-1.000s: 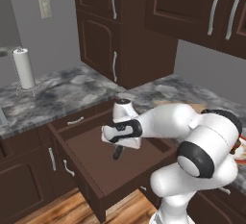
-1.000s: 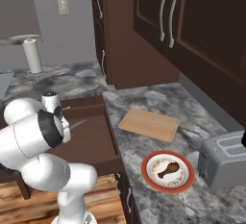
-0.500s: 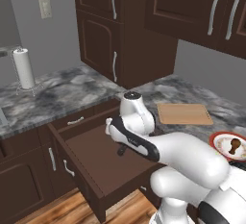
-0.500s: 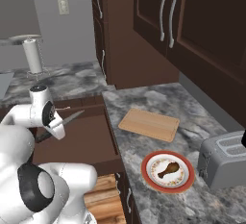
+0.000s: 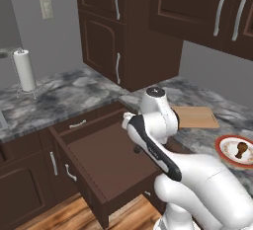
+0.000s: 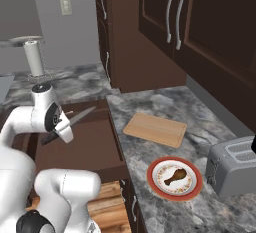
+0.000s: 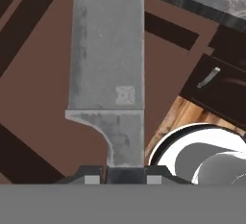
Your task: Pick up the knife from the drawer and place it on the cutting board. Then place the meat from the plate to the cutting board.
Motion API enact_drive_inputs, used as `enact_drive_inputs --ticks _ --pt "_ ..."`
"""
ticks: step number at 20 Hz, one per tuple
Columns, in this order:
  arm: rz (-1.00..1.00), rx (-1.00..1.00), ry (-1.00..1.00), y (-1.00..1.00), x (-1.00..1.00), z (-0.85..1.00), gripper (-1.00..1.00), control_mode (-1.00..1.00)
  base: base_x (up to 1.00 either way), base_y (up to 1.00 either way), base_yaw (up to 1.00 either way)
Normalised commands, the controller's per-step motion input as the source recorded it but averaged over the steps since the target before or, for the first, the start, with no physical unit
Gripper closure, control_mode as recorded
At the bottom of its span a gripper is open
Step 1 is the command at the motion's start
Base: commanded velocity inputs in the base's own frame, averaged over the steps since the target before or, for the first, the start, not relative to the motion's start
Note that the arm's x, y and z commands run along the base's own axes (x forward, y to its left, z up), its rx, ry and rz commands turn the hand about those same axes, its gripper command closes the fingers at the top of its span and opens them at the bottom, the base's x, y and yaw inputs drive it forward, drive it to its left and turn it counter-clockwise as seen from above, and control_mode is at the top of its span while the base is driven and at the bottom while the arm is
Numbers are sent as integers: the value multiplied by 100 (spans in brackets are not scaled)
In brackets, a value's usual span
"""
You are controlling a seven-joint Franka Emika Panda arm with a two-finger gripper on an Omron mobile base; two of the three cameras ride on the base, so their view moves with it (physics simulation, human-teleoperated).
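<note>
Gripper (image 7: 125,179): jaws narrow, clamped on the knife (image 7: 106,59) at the base of its blade; grey blade runs straight away from the hand.
Knife, right base view (image 6: 70,123): held in the air above the drawer (image 6: 80,142), blade slanting upward, dark handle end lower.
Drawer (image 5: 106,162): pulled out from under the counter (image 5: 69,93), dark-brown interior bare.
Cutting board (image 6: 155,129): flat on the counter, just beyond the drawer's far side, nothing on it.
Plate (image 6: 175,178): on the counter, near the board, farther from the drawer.
Meat (image 6: 173,176): on the plate.
Toaster (image 6: 231,164): beside the plate, away from the drawer.
</note>
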Motion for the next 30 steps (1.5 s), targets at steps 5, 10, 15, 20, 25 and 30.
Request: enact_drive_inputs --ticks 5,10,15,20,25,30 --pt "-9 0 0 -56 3 45 100 -100 0 0 0" --pt "-16 2 2 -63 19 38 100 -100 0 0 0" --pt "-18 5 7 -55 32 28 100 -100 0 0 0" --pt "-20 7 12 -43 48 11 100 -100 0 0 0" --pt "-18 8 11 -27 37 -1 100 -100 0 0 0" --pt "-12 4 6 -31 45 -18 100 -100 0 0 0"
